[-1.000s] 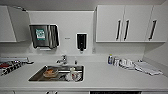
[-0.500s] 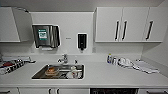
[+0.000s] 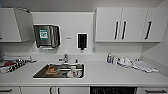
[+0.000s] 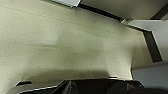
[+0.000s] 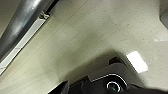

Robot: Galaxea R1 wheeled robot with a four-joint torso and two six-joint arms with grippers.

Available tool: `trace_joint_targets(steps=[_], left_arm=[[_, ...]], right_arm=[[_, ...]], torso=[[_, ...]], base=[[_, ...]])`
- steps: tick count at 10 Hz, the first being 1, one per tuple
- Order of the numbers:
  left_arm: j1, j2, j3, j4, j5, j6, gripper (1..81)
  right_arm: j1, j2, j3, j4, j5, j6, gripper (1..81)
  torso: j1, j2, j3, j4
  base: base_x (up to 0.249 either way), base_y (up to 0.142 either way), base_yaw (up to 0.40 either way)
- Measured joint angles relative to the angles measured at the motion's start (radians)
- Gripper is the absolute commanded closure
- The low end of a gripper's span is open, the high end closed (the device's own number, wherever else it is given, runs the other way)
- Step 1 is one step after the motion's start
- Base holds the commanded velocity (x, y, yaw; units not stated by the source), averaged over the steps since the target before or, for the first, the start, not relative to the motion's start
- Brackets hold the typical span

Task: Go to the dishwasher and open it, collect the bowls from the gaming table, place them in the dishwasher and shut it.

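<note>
We face a white countertop (image 3: pixel 105 75) running wall to wall, its front edge low in the head view, with the steel sink (image 3: pixel 59 70) set into it holding dishes. The dishwasher (image 3: pixel 113 90) shows as a dark strip under the counter, right of the sink. Against the earlier frames the whole picture has barely shifted: the counter edge and cabinet fronts below already appeared there. Both wrist views look at speckled floor; we cannot tell either claw's opening.
</note>
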Motion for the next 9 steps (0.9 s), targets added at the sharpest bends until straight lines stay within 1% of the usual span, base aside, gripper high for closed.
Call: trace_joint_targets(steps=[2,4,5,6,7,9], left_arm=[[0.000,0.000,0.000,0.000,-0.002,0.000,1.0],[0.001,0.000,0.000,0.000,-0.003,0.000,1.0],[0.001,-0.001,-0.002,0.000,-0.002,0.000,1.0],[0.001,0.001,-0.007,0.000,-0.001,0.000,1.0],[0.001,0.003,-0.024,0.000,-0.001,0.000,1.0],[0.001,0.020,-0.079,0.000,0.000,0.000,1.0]], right_arm=[[-0.002,0.026,-0.009,0.000,0.000,-0.084,1.0],[-0.024,0.067,-0.050,0.000,-0.003,-0.166,1.0],[-0.038,0.090,-0.081,0.000,-0.002,-0.194,1.0],[-0.051,0.114,-0.114,0.000,-0.002,-0.206,1.0],[-0.062,0.139,-0.155,0.000,-0.001,-0.216,1.0],[-0.069,0.206,-0.264,0.000,0.005,-0.257,1.0]], torso=[[0.000,0.000,0.000,0.000],[0.000,0.000,0.000,0.000],[0.000,0.000,0.000,0.000],[0.000,0.000,0.000,0.000],[0.000,0.000,0.000,0.000],[0.000,0.000,0.000,0.000]], base=[[0.000,0.000,0.000],[0.000,0.000,0.000],[0.000,0.000,0.000],[0.000,0.000,0.000],[0.000,0.000,0.000],[0.000,0.000,0.000]])
